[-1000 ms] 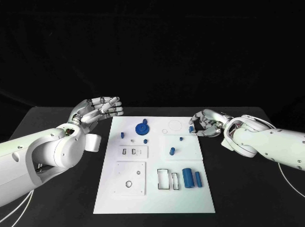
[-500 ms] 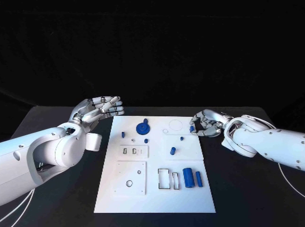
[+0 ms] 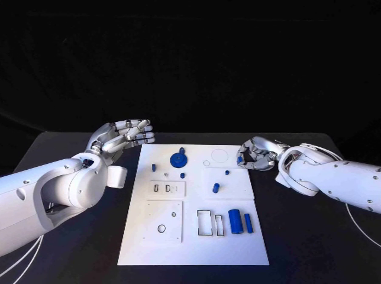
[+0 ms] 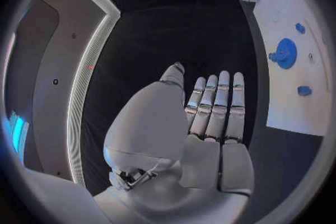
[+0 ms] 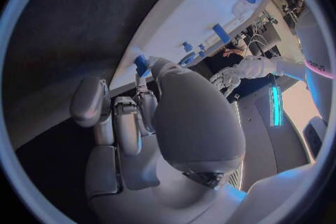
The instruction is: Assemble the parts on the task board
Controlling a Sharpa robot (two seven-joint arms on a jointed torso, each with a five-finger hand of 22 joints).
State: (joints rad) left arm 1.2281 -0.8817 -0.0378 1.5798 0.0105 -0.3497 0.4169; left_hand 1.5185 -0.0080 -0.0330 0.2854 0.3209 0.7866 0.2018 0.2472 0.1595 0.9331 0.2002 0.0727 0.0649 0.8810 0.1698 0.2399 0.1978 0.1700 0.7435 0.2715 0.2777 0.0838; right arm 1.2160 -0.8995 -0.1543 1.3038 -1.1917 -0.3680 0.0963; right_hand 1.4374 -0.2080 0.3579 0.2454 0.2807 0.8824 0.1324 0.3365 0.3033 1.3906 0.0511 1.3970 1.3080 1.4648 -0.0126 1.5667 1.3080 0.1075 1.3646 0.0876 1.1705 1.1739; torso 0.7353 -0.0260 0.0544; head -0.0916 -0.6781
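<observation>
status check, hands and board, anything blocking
Left hand open, off the board's far left corner. Right hand pinches small blue part over board far right edge. Nothing in the way.

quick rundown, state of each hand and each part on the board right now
left hand: holds nothing, fingers straight and together, off the board's far left corner
right hand: pinches a small blue part at the board's right edge
task board: flat on the table
blue disc: seated near the far end
two blue cylinders: lying side by side near the right edge
small blue peg: standing mid board
</observation>
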